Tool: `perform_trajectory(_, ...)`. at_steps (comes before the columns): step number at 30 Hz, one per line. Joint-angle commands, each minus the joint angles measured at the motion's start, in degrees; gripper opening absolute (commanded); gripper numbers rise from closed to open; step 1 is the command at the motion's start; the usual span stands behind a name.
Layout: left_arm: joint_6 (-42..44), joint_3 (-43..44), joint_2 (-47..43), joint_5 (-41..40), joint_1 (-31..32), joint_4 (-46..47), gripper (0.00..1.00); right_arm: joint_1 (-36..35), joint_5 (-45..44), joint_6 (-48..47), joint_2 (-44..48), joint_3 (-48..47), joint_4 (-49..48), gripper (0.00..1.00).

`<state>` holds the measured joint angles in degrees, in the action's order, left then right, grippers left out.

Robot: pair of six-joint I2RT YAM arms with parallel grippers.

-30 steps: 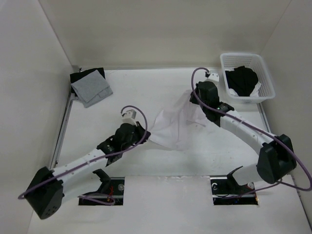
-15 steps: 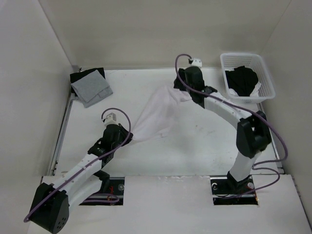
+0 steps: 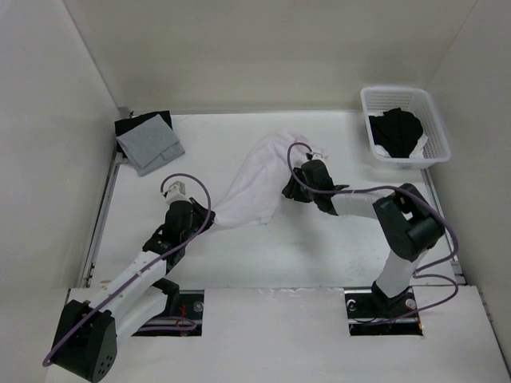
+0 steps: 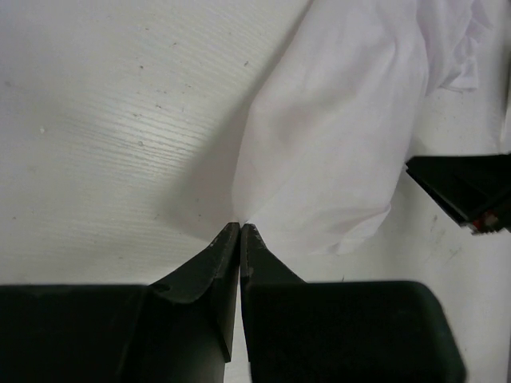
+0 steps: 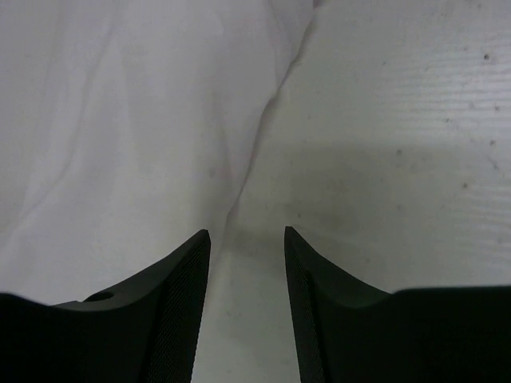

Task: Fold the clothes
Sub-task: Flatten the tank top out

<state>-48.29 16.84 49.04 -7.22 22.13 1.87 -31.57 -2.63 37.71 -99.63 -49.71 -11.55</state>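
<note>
**A:** What do you have on the table point(image 3: 319, 239), largest first?

**B:** Item one: garment point(image 3: 251, 179), white, plain. It lies as a slanted band across the middle of the table. One end is near your left arm; the other lies bunched at the far middle.

**A:** Next?

**B:** Item two: basket point(image 3: 395, 90), white, at the far right corner, well apart from the garment. A black garment point(image 3: 395, 132) is heaped inside it. Item three: grey cloth point(image 3: 148, 148), folded, at the far left corner, lying partly on a black cloth point(image 3: 132, 126).

**A:** And your tools?

**B:** Left gripper point(image 4: 240, 227) — its fingers are together, pinching the near tip of the garment, and the fabric fans out from them. Right gripper point(image 5: 246, 233) — its fingers are apart with nothing between them. It is low over the table beside the garment's right edge, and that edge runs up just ahead of the left finger point(image 5: 180, 287). From above, you see this gripper point(image 3: 289, 191) just beside the band's middle.
</note>
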Motion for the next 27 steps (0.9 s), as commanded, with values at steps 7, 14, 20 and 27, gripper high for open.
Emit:
perform_trajectory(7, -0.1, 4.8, 0.7, -1.3, 2.7, 6.4, 0.03, 4.2, 0.6, 5.9, -10.8, -12.8, -7.6, 0.22)
perform_trajectory(14, 0.2, 10.7, -0.3, -4.3, 3.0, 7.0, 0.03, 5.1, 0.2, 3.2, -1.5, -11.0, -7.4, 0.0)
perform_trajectory(20, 0.3, 16.5, -1.6, -7.3, 2.0, 7.0, 0.03, 0.6, -5.2, -3.7, 27.3, -3.5, 13.6, 0.0)
perform_trajectory(27, 0.6, 18.0, -5.3, -8.2, -1.0, 4.9, 0.03, -6.4, -10.6, -4.4, 44.4, -6.4, 32.3, 0.01)
